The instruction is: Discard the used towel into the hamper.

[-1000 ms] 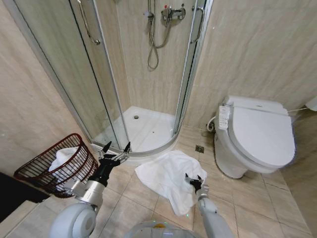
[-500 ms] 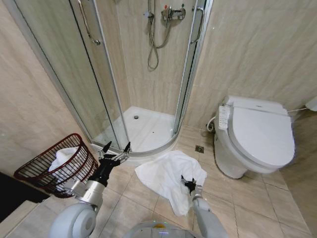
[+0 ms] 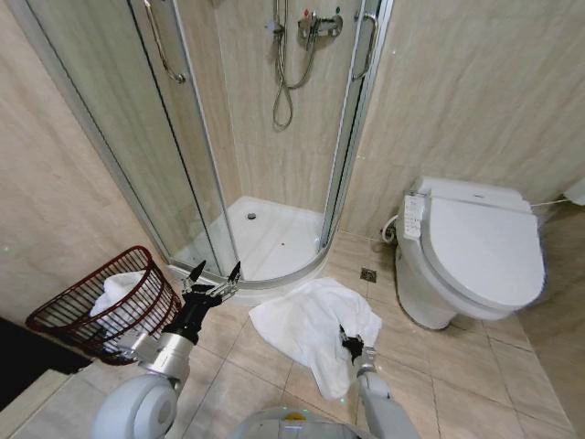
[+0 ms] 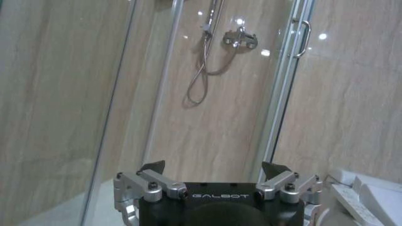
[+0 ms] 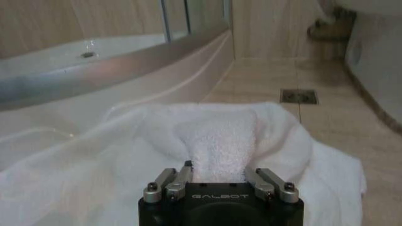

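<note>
The used towel (image 3: 306, 320) is white and lies crumpled on the tiled floor in front of the shower. My right gripper (image 3: 351, 342) is down on its near right part. In the right wrist view that gripper (image 5: 219, 172) is closing on a raised fold of the towel (image 5: 220, 141). The hamper (image 3: 64, 315) is a dark red wire basket at the left, tilted, with a white cloth (image 3: 117, 291) inside it. My left gripper (image 3: 215, 273) hovers open beside the hamper's right side, and in the left wrist view this gripper (image 4: 213, 167) faces the shower wall with nothing between its fingers.
The glass shower enclosure (image 3: 192, 137) with its white tray (image 3: 265, 233) stands behind the towel. A white toilet (image 3: 475, 251) is at the right, and a floor drain (image 3: 368, 274) lies between it and the towel. Bare tiles stretch between the towel and the hamper.
My right gripper has shifted slightly left and down onto the towel, and its fingers are closing on a fold. The left arm and the hamper have not moved.
</note>
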